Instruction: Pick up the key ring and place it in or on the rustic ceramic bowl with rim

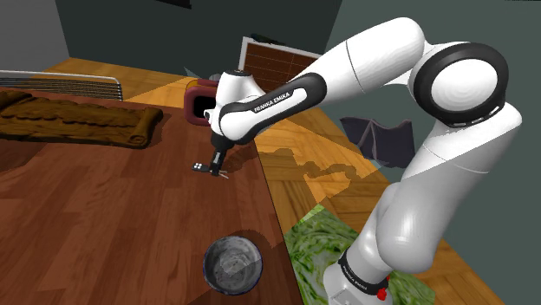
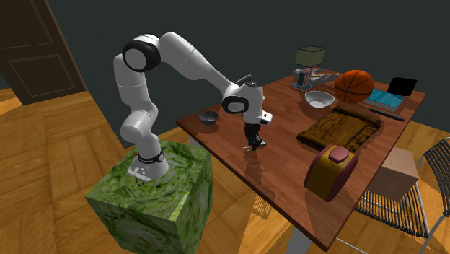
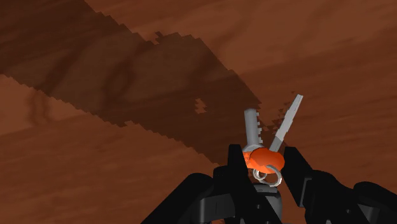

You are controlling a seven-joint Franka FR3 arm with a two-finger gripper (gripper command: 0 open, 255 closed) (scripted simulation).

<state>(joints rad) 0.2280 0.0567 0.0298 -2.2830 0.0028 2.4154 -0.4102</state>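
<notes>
With the fingers of my gripper [image 3: 263, 163] closed on the key ring [image 3: 260, 157], the pinch sits on the orange head and the small wire loop. Two metal blades fan out past the fingertips, free. The hand is low over the wooden table [image 1: 121, 225], with the keys close above the boards. Whether they touch or just clear it, I cannot tell.

Target as I read it: the dark grey mottled bowl [image 1: 232, 264], near the table edge on the stand's side, well apart from my hand and toward the shoulder view's bottom. A white bowl [image 2: 319, 98] stands farther along the table near an orange ball [image 2: 357, 85]. I judge that one not mine, though not with certainty.

Step in hand, by my reckoning: lift and carry. Notes for doing it well:
- The grip is only on the head, so the blades may swing. Rise straight first with no sideways drag, or a blade tip could catch the wood and lever the ring out.
- Hold pressure even and travel slowly toward the grey bowl to avoid any pendulum.
- Arrive over the bowl's centre with the blade tips clear of the rim, then lower before letting go, so the ring settles inside rather than bouncing off.
</notes>
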